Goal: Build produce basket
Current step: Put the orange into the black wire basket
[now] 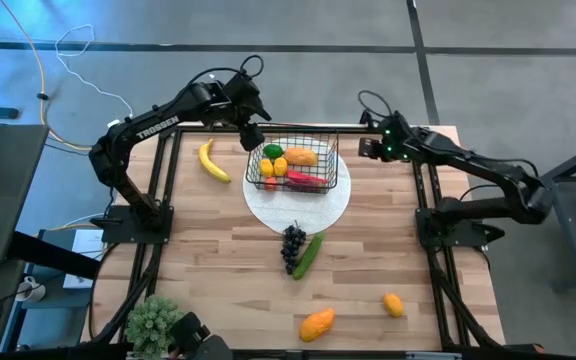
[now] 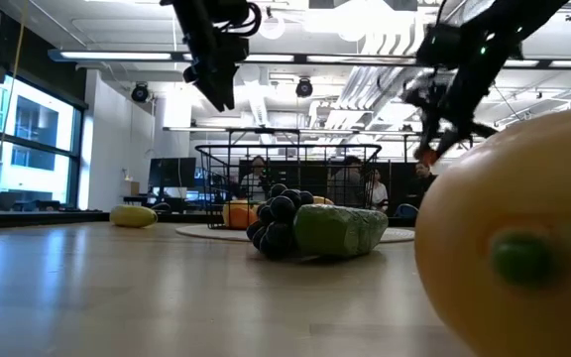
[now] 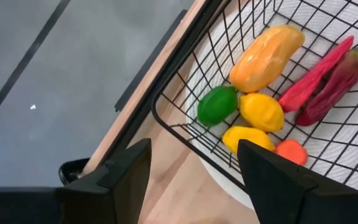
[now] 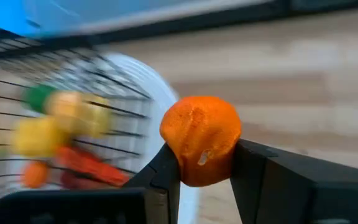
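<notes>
Only text I can read: "TROSSEN" in white on my left arm [image 1: 158,122], up-arm from its fingers; nothing else legible.

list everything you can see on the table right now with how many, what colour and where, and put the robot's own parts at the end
basket: 1, black wire, on the plate, holding mixed produce
plate: 1, white, table centre
banana: 1, yellow, left of basket
grapes: 1 bunch, dark, below plate
cucumber: 1, green, touching grapes
mango: 1, orange, table's near edge
lemon: 1, yellow-orange, right of mango
potted plant: 1, green, near-left corner
left hand: open, over basket's edge
right hand: shut on orange fruit, right of basket
</notes>
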